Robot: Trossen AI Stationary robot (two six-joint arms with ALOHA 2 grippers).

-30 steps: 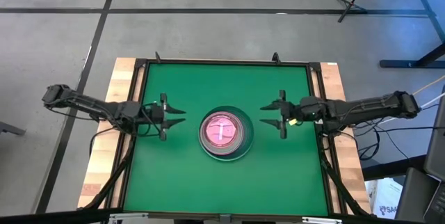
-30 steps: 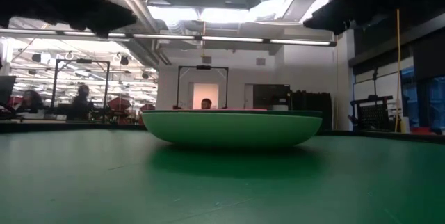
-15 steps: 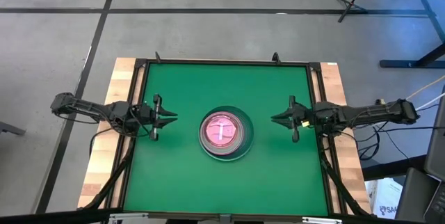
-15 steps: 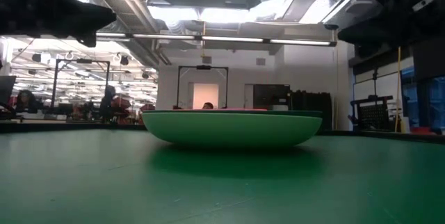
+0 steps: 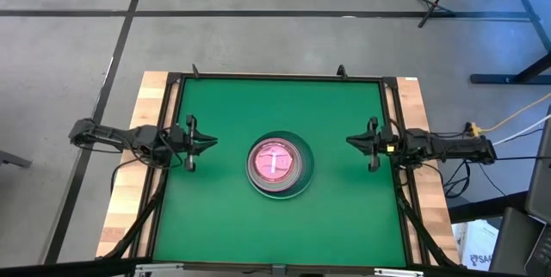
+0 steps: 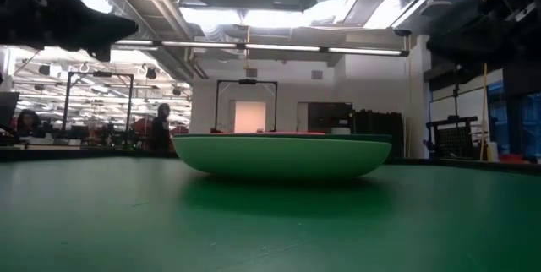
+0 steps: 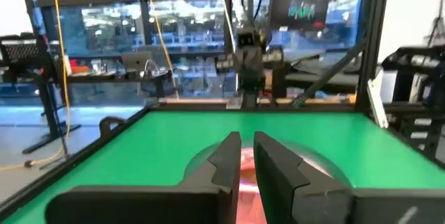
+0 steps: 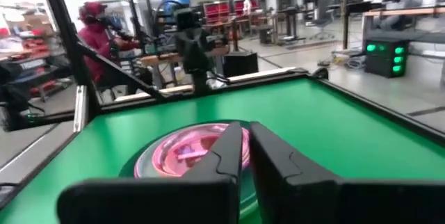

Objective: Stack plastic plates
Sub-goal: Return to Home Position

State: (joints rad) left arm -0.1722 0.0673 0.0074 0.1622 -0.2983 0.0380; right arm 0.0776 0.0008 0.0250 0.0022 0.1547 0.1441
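Note:
The plastic plates (image 5: 278,163) stand in one stack at the middle of the green table, a small translucent pink plate on top inside a dark green rim. In the low view the stack's bottom plate (image 6: 279,155) rests on the mat by its rounded underside. My left gripper (image 5: 213,142) hovers to the stack's left, pointing at it, fingers together (image 7: 247,144) with nothing between them. My right gripper (image 5: 349,142) mirrors it on the stack's right, also shut and holding nothing (image 8: 248,135). The pink plates (image 8: 182,151) show past its fingers.
A black frame (image 5: 280,77) runs around the green mat, with wooden table edges (image 5: 129,191) outside it. Bare mat lies on every side of the stack. A person in red (image 8: 97,33) stands in the room beyond the table's left side.
Both grippers have drawn back from the stack, the left toward the table's left edge and the right toward the right edge. Both have shut from wide open. The stack has stayed where it was.

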